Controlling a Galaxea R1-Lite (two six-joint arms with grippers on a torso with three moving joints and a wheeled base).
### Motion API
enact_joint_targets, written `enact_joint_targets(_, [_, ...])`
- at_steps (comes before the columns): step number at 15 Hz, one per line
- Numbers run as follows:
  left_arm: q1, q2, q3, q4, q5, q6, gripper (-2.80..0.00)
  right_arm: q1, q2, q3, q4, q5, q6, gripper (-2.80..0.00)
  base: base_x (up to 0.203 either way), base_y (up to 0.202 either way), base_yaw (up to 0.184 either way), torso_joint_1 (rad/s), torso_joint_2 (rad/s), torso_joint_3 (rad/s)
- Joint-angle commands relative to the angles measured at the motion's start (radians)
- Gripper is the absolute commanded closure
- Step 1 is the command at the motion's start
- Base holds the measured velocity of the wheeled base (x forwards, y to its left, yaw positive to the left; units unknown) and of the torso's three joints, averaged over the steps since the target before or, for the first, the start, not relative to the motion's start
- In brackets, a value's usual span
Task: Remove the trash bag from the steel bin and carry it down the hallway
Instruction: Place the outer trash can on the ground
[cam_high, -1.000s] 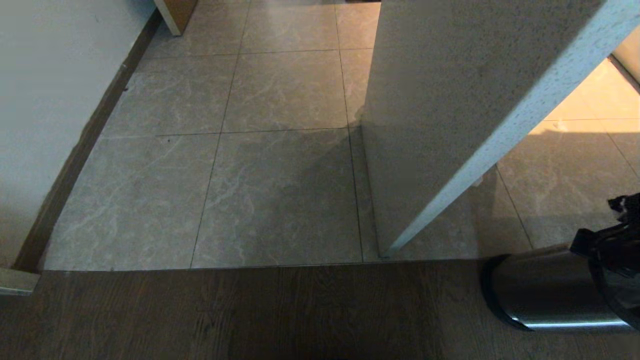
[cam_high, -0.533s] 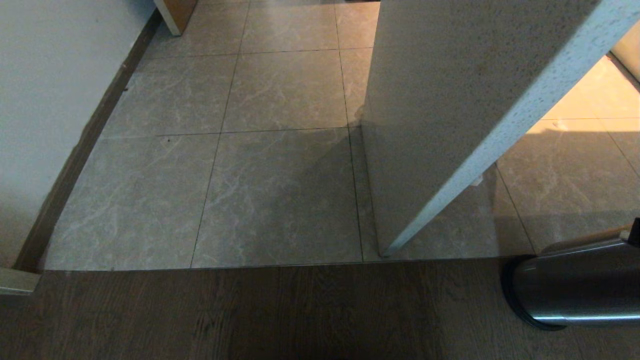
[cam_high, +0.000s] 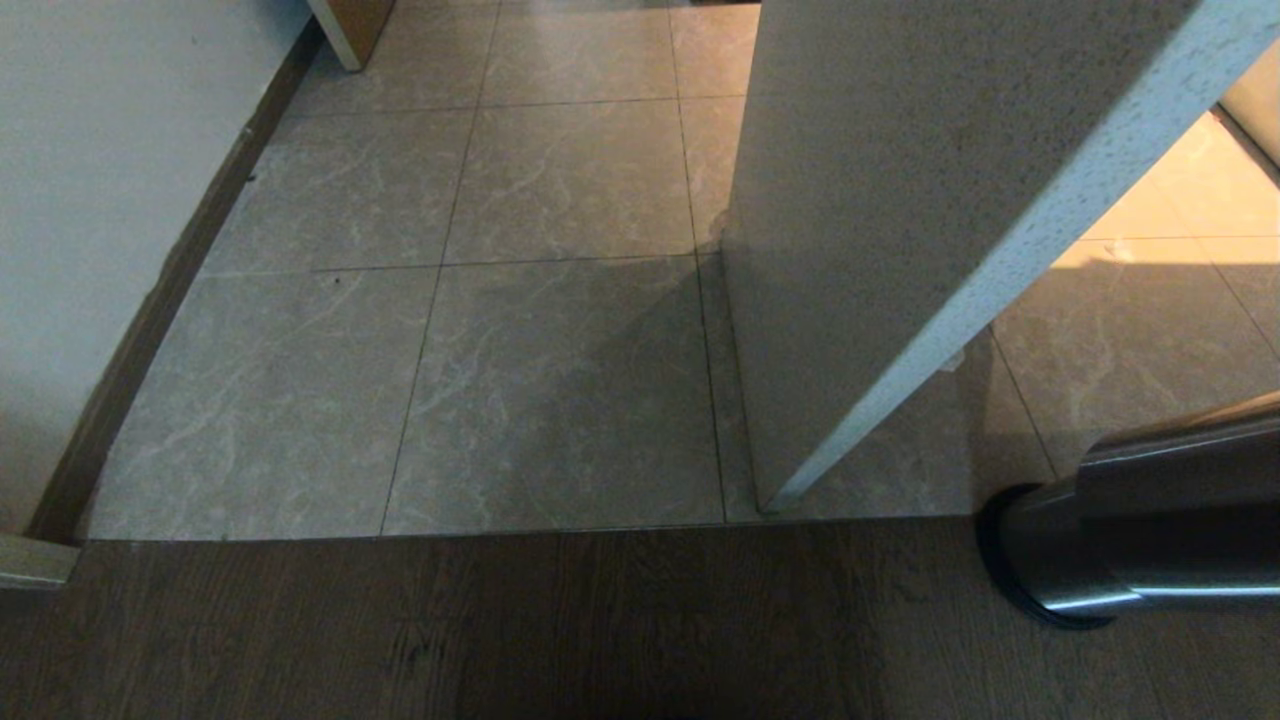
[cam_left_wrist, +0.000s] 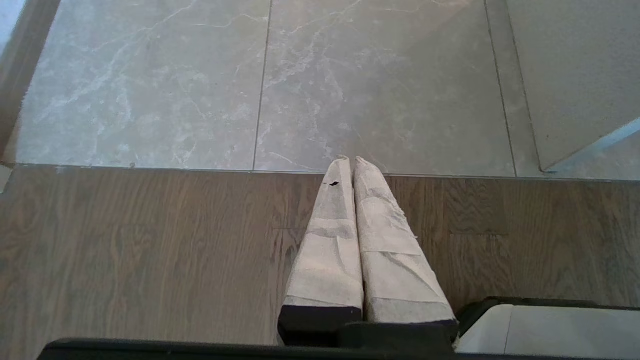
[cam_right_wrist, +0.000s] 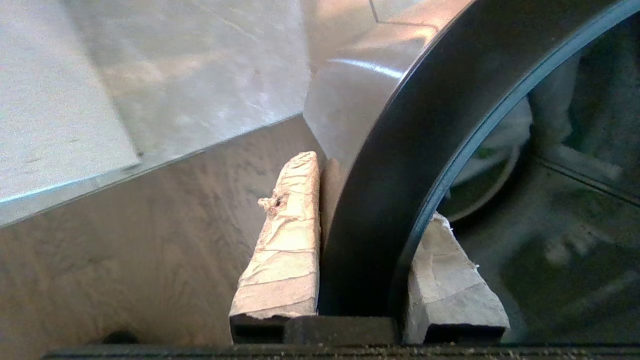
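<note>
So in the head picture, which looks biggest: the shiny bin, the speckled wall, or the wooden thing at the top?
As they look in the head view, largest to smallest:
1. Speckled wall
2. Steel bin, cut off by the picture's edge
3. Wooden thing, also cut off, farther away, so its real size is unsure

In the head view the steel bin (cam_high: 1130, 560) runs off the right edge, so its mouth and the gripper on it are out of sight. In the right wrist view the bin's black rim (cam_right_wrist: 400, 165) covers one finger's inner face, and the white and green shape inside the bin is too blurred to tell.
</note>
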Motion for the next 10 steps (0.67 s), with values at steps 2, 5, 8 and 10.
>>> enact_joint_targets(2, [0.000, 0.000, 0.001, -0.001, 0.000, -0.001, 0.00, 0.050, -0.189, -0.025, 0.157, 0.052, -0.015, 0.00, 0.000, 0.000, 0.000, 0.000, 0.00, 0.000])
enact_joint_targets(5, [0.000, -0.002, 0.000, -0.001, 0.000, -0.001, 0.00, 0.088, -0.242, -0.054, 0.275, 0.066, -0.102, 0.00, 0.000, 0.000, 0.000, 0.000, 0.00, 0.000])
enact_joint_targets(8, [0.000, 0.000, 0.000, -0.001, 0.000, -0.001, 0.00, 0.102, -0.293, -0.108, 0.391, 0.092, -0.134, 0.00, 0.000, 0.000, 0.000, 0.000, 0.00, 0.000])
enact_joint_targets(10, [0.000, 0.000, 0.000, -0.001, 0.000, -0.001, 0.00, 0.101, -0.297, -0.107, 0.401, 0.093, -0.146, 0.00, 0.000, 0.000, 0.000, 0.000, 0.00, 0.000])
